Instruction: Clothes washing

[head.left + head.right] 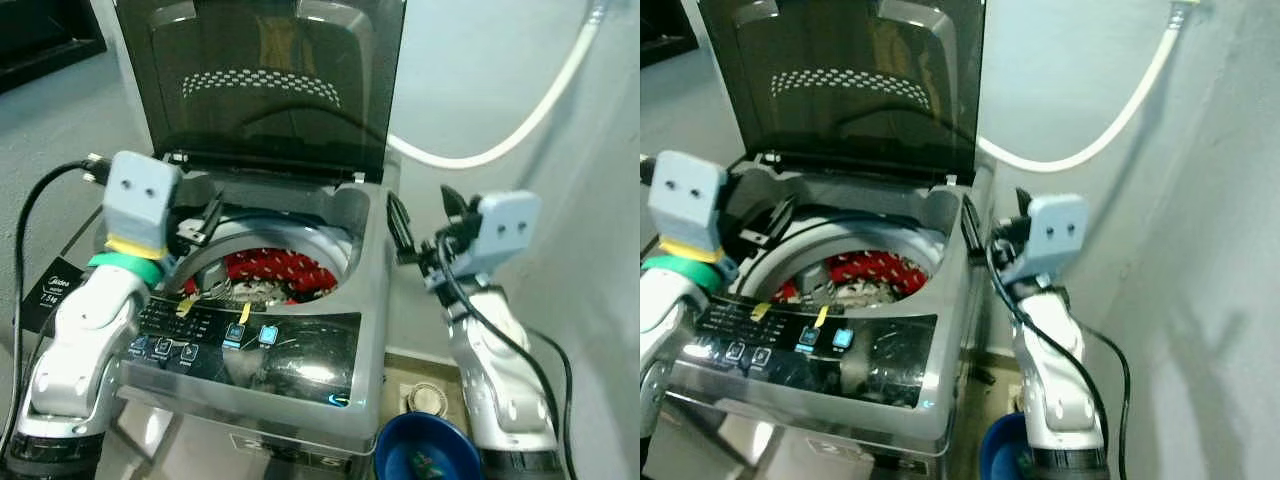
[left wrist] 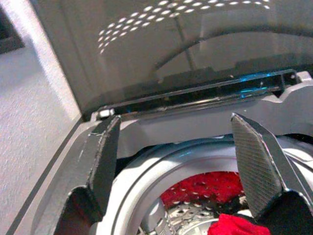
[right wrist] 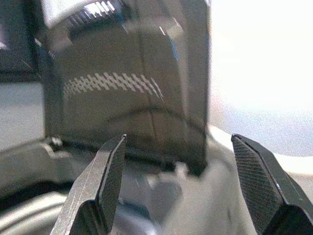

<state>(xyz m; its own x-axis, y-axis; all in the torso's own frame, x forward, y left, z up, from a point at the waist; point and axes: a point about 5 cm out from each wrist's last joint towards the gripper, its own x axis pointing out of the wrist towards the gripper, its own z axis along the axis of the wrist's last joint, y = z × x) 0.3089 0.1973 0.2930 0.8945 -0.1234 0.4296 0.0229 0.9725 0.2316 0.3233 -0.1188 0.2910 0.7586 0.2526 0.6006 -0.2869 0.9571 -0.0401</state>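
A grey top-loading washing machine [image 1: 300, 350] stands in front of me with its dark lid [image 1: 270, 80] raised upright. Red and white patterned clothes [image 1: 275, 270] lie in the drum [image 2: 146, 171]; in the left wrist view the red cloth [image 2: 205, 188] sits below the fingers. My left gripper [image 1: 200, 225] hovers over the tub's left rim, open and empty, and points toward the lid hinge [image 2: 176, 122]. My right gripper [image 1: 425, 225] is beside the machine's right edge, also open and empty, facing the lid [image 3: 178, 142].
A white hose [image 1: 510, 130] curves along the wall behind the machine. A blue basin [image 1: 425, 450] and a floor drain [image 1: 428, 398] lie on the floor to the right of it. A wall stands close on the right. Black cables hang off both arms.
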